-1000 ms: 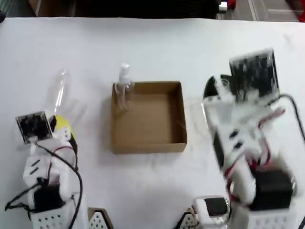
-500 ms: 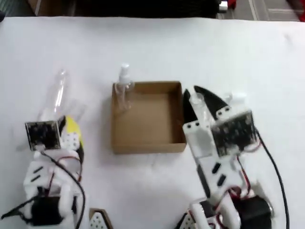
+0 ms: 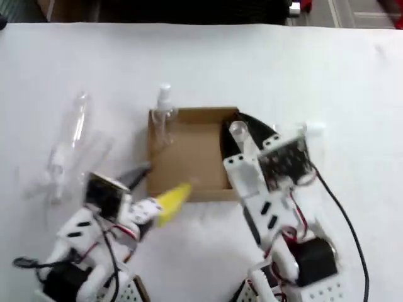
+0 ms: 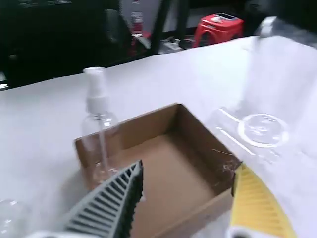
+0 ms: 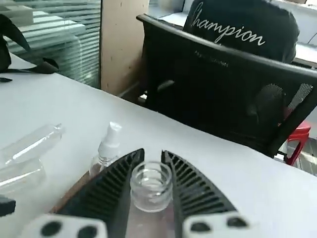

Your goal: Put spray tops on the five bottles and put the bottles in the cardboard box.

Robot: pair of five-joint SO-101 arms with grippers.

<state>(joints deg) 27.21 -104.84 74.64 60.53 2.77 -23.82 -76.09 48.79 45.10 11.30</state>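
By one box (image 3: 189, 160): three bottles (image 3: 74, 123) (image 3: 58, 165) lie, one stands; right tool (image 5: 151, 157) grips another.

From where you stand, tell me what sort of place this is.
Probably an office or lab: a white worktable, a black office chair behind it, and slatted window blinds.
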